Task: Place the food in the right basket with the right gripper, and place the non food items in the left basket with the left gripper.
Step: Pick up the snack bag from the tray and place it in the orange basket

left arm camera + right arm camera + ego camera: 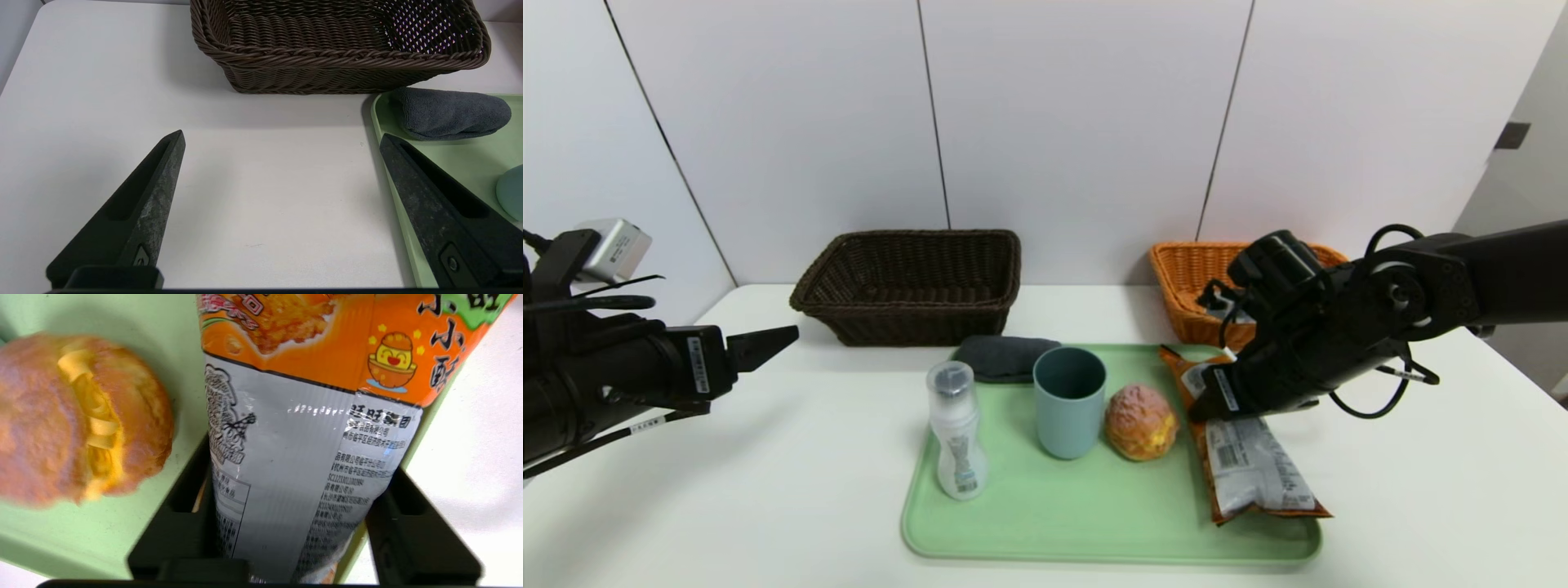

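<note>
Right claw (302, 522): closing around packet (302, 457) on tray (1094, 523). Risk: slick film slips, or packet swings into bun (81, 416). Left claw (282, 175): apart, idle over bench (245, 183).

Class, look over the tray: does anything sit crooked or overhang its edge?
Yes. The snack packet lies askew along the tray's right side, its near corner poking past the rim. The right pincer straddles it. Bottle, cup and bun look fine.

Right end effector (1205, 400) down on snack packet (1254, 465) (on tray (1045, 531)).
</note>
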Controlling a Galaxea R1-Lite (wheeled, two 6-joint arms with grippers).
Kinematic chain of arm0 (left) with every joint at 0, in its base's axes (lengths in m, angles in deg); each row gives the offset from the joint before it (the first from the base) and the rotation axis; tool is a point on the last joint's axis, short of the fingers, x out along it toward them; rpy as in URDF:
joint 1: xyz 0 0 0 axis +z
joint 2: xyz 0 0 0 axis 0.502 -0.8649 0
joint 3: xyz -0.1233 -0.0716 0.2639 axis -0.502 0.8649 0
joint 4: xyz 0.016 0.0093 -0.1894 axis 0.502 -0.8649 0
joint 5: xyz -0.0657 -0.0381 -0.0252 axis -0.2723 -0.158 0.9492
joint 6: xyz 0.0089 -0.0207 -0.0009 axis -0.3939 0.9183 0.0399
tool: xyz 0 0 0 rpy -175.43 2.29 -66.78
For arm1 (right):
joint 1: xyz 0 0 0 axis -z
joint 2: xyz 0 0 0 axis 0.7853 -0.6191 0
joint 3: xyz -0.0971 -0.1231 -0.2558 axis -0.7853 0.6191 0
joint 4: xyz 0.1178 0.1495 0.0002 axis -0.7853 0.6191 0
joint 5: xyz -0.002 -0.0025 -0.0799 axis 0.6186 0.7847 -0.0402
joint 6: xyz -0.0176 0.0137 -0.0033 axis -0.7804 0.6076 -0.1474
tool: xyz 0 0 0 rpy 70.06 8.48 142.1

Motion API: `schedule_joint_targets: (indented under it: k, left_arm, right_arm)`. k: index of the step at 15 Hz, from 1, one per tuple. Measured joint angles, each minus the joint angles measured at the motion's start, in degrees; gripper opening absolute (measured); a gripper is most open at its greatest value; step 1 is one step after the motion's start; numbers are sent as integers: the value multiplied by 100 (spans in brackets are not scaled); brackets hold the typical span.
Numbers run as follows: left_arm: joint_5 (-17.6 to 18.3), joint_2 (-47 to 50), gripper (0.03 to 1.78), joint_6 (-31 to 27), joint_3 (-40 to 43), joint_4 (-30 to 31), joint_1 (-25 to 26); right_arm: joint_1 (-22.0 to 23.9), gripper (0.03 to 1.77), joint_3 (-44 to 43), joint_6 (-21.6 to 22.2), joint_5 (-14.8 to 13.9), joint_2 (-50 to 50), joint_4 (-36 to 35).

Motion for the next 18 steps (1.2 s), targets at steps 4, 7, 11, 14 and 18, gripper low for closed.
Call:
schedule_joint_targets:
  k: [4,7,11,14,18]
  left_arm:
    - [2,0,169,6,28,0,0]
    - [0,2,169,17,101,44,-2]
    - [11,0,169,15,251,232,0]
    - [11,10,169,23,304,234,-2]
    - [11,52,169,23,315,240,0]
  right_arm:
    - [-38,45,20,55,11,117,0]
    - [-94,45,4,91,39,474,-13]
    - [-187,45,-22,4,61,1324,-61]
    - [-193,45,-21,-276,210,1971,-903]
    - [295,44,-62,-1059,277,2120,-2516]
